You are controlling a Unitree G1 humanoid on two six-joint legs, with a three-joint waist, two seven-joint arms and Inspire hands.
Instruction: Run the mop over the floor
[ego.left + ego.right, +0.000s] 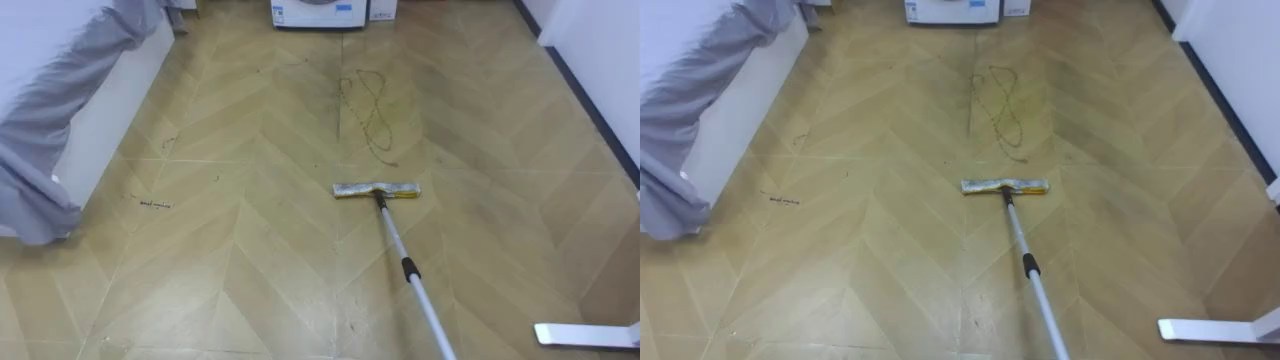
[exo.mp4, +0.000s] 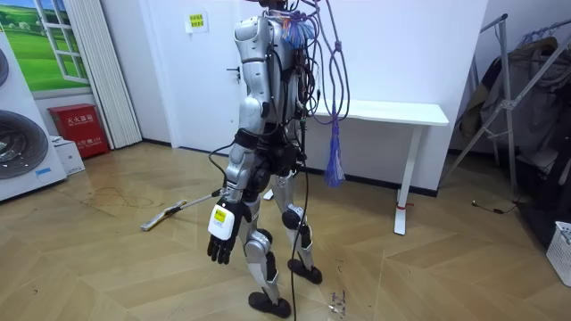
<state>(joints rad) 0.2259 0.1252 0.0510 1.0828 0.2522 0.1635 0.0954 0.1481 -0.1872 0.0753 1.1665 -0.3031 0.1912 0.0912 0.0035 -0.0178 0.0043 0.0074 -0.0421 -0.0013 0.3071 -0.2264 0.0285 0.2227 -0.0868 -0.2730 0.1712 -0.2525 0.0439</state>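
Little seems mopped so far: a scribbled stain [image 1: 365, 110] lies unwiped just past the mop head [image 1: 376, 190], which rests flat on the floor [image 1: 250, 290] well ahead of the left hand [image 2: 221, 239]. That hand hangs relaxed and empty. I cannot tell what grips the mop handle [image 1: 410, 275].

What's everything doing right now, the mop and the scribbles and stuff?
Mop: head flat on the floor, handle slanting back toward the robot.
Scribble marks: on the floor beyond the mop head, unwiped.
Grey cloth: draped over the edge of the white furniture.
Left hand: hanging down, fingers relaxed, empty.
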